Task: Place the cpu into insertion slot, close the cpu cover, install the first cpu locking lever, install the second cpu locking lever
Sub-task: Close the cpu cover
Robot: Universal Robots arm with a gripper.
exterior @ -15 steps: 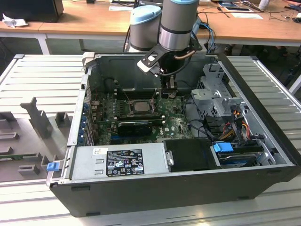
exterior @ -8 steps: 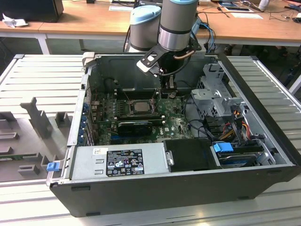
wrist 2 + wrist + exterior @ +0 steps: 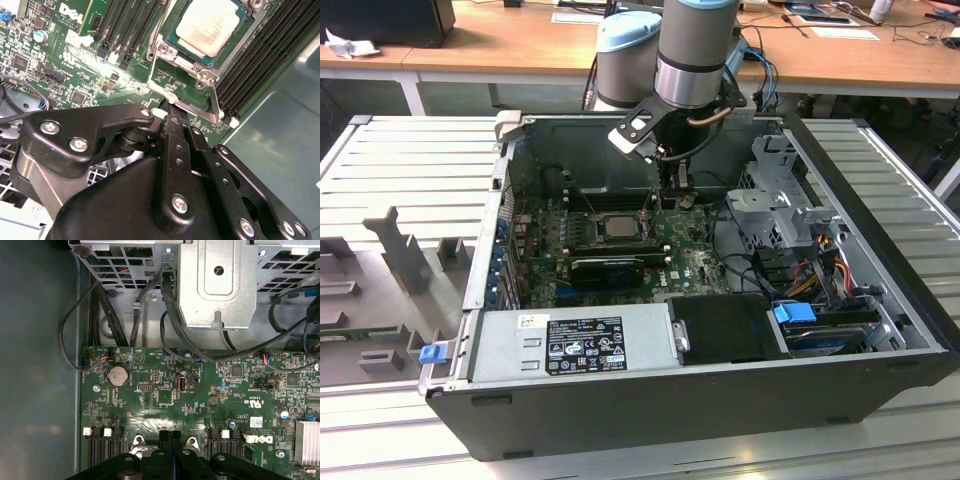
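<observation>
The cpu (image 3: 210, 22), a square chip with a dull silver top, lies flat in the insertion slot on the green circuit board (image 3: 165, 390); the slot is mostly hidden beneath it. The cpu cover (image 3: 200, 75), a silver frame, stands raised beside the chip. The cover's free edge is the metal piece nearest my gripper (image 3: 172, 120). The black fingers are shut together, tips just above that edge, with nothing visible between them. In the exterior view the gripper (image 3: 670, 195) hangs inside the case just to the right of the cpu (image 3: 617, 225).
Long black memory slots (image 3: 260, 55) flank the socket. A metal drive cage (image 3: 215, 280) and black cables (image 3: 170, 330) sit beyond the board. The dark case wall (image 3: 280, 150) is close by. A power supply (image 3: 570, 345) fills the case's near side.
</observation>
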